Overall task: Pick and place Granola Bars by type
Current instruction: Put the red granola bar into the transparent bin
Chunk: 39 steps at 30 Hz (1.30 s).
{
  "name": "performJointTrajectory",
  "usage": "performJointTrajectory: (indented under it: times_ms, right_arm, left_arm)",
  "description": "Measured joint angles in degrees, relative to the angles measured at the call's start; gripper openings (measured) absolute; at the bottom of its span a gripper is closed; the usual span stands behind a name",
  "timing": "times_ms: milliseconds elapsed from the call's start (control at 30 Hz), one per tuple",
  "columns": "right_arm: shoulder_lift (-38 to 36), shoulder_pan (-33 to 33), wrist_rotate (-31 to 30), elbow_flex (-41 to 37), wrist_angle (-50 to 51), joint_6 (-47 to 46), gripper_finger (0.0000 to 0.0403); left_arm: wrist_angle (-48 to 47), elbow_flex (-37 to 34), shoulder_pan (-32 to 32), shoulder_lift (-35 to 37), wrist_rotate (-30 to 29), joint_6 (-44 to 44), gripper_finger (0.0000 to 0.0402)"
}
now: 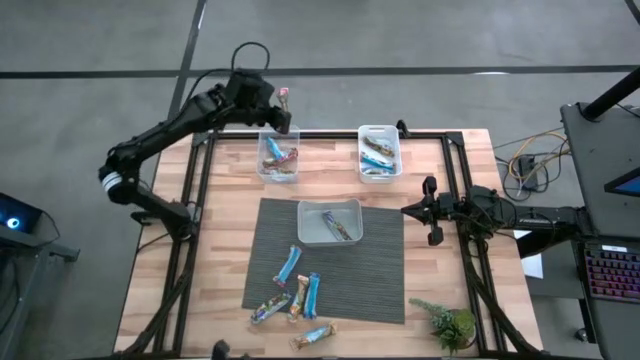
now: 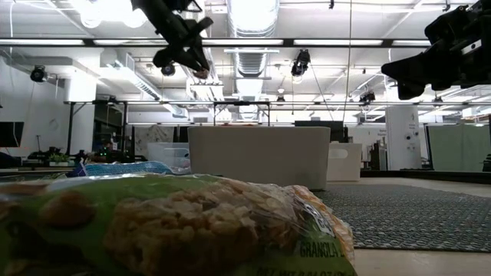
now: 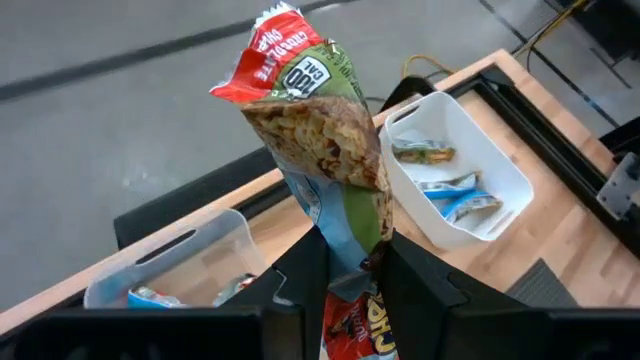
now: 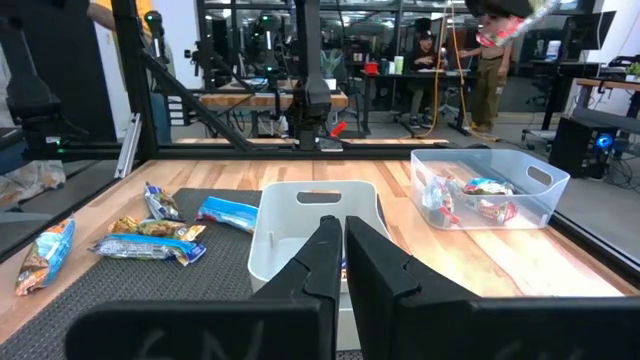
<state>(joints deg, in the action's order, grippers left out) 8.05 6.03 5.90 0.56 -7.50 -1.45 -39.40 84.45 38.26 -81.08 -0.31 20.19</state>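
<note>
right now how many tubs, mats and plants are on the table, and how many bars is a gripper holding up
tubs: 3
grey mat: 1
green plant: 1
granola bar held in the left gripper: 1
total: 6

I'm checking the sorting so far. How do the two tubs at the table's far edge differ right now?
The left tub holds blue, red and tan bars; the right tub holds mostly blue ones. The left gripper hovers by the left tub's far edge, shut on a granola bar; nothing hangs over the right tub. Both are rectangular tubs standing side by side, the left clear, the right white.
</note>
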Motion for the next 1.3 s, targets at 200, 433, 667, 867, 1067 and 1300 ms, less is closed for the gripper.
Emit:
performJointTrajectory:
  times_ms: [200, 433, 667, 867, 1067, 1300]
  right_arm:
    - [0.00, 0.00, -0.01, 0.01, 0.01, 0.00, 0.0009]
    - [0.00, 0.00, -0.01, 0.00, 0.01, 0.00, 0.0009]
    - [0.00, -0.01, 0.01, 0.00, -0.01, 0.00, 0.0009]
    - [0.00, 0.00, 0.00, 0.00, 0.00, 0.00, 0.0009]
    - [0.02, 0.01, -0.01, 0.00, 0.01, 0.00, 0.0009]
    - [0.02, 0.01, -0.01, 0.02, 0.01, 0.00, 0.0009]
  left_arm:
    - [-3.72, 4.89, 2.50, -6.55, 4.27, 0.74, 0.0071]
    - [-4.61, 4.77, 4.09, -10.41, 7.35, 3.84, 0.0071]
    - [-7.40, 3.38, 5.61, -11.58, 7.36, 5.99, 0.0071]
    - [-8.54, 3.38, 6.33, -13.41, 7.36, 5.99, 0.0071]
    - [-9.94, 3.38, 6.54, -16.56, 7.36, 5.99, 0.0071]
    - [-10.29, 3.38, 6.54, -20.74, 7.36, 5.99, 0.0071]
